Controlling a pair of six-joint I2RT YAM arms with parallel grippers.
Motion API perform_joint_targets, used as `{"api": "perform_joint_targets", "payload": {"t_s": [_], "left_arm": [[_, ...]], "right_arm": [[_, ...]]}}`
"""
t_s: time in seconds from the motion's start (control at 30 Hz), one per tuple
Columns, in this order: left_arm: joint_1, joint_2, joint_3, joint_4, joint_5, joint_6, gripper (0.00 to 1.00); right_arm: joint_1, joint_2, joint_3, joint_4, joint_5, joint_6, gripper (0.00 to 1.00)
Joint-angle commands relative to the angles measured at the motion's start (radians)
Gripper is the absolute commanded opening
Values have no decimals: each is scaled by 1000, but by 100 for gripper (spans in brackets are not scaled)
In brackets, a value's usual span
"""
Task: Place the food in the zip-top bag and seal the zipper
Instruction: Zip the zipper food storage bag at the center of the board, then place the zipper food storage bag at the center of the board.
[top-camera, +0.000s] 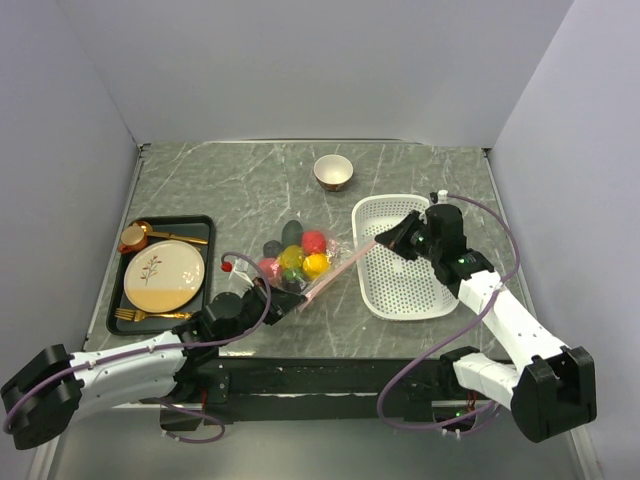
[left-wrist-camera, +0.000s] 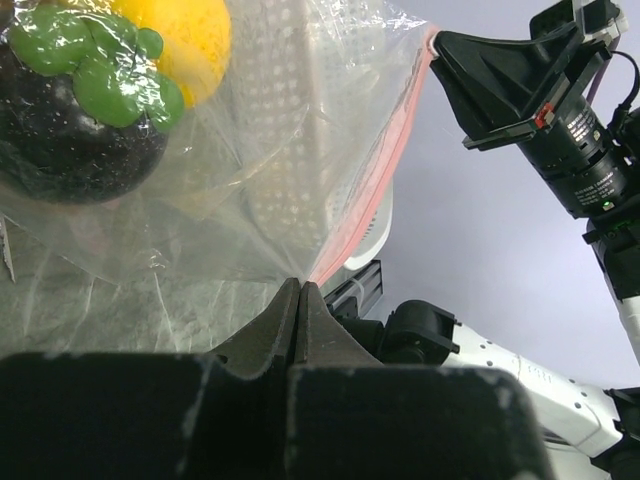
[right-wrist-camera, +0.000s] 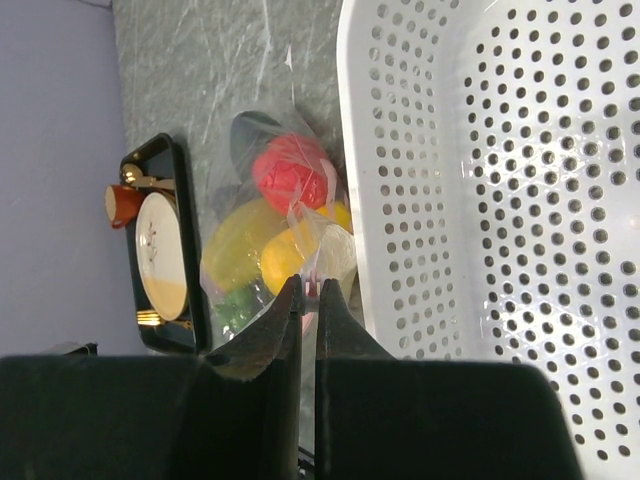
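Pink zipper taut between clenched jaws: left gripper on near end, right gripper on far end, over white basket; tray left.

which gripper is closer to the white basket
Right. The right gripper sits at the basket's left rim, shut on one end of the zipper; the left gripper is apart from the basket, pinching the zipper's other end.

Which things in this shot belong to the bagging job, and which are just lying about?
Job: zip-top bag; food inside it; zipper, pinched at its ends by the left gripper and right gripper.
Lying about: white basket; bowl; black tray with plate, small cup and gold fork.
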Motion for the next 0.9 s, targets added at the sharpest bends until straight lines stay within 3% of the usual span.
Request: {"api": "perform_joint_targets", "payload": {"t_s": [0.0,0.4,0.43,0.47,0.57,0.67,0.83,0.87], "left_arm": [[-3,-9,-26,-17,-17,-6,1],[-5,-35,-30,-25,-16,26,1],[-5,-28,-18,-17,-11,44,7],[-3,-23,-9,-22,-8,54,30],[-4,-11,35,-46,1,100,64],[-6,-32,83,-127,-22,150,81],[-6,-136,161,-302,-133,235,92],[-6,-150,169,-324,-144,244,95]], "right_arm": [[-40,-3,58,55,61,-30,6],[-45,25,40,101,0,-22,6],[-45,28,37,107,-12,-25,7],[-45,30,34,113,-23,-24,9],[-45,40,26,127,-63,-32,13],[-45,62,34,101,-56,-56,14],[-43,105,83,61,-42,-108,19],[-45,115,95,54,-40,-126,26]]}}
